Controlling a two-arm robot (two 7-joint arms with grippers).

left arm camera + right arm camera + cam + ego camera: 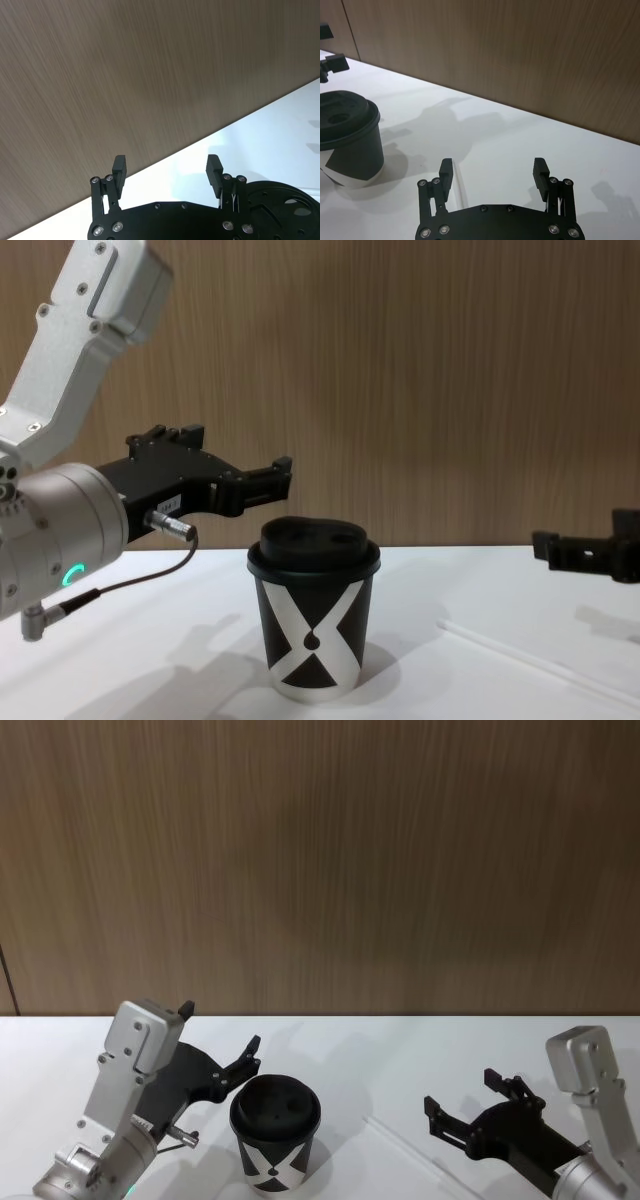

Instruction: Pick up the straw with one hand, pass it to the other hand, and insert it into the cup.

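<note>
White table (pixel 400 1050) before a wood-grain wall (pixel 320 860); cup (pixel 275 1112) upright, straw (pixel 500 647) seemingly flat; left hand (pixel 221 1027), right hand (pixel 460 1090) wide.

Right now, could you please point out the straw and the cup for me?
straw (pixel 530 661): chest view, middle of its shaft.
cup (pixel 314 612): chest view, middle of its patterned wall.

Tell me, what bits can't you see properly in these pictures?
- The straw: in the chest view its end runs off the right edge.
- The straw again: in the right wrist view the right gripper covers one end.
- The cup: the right wrist view's edge cuts off its side.
</note>
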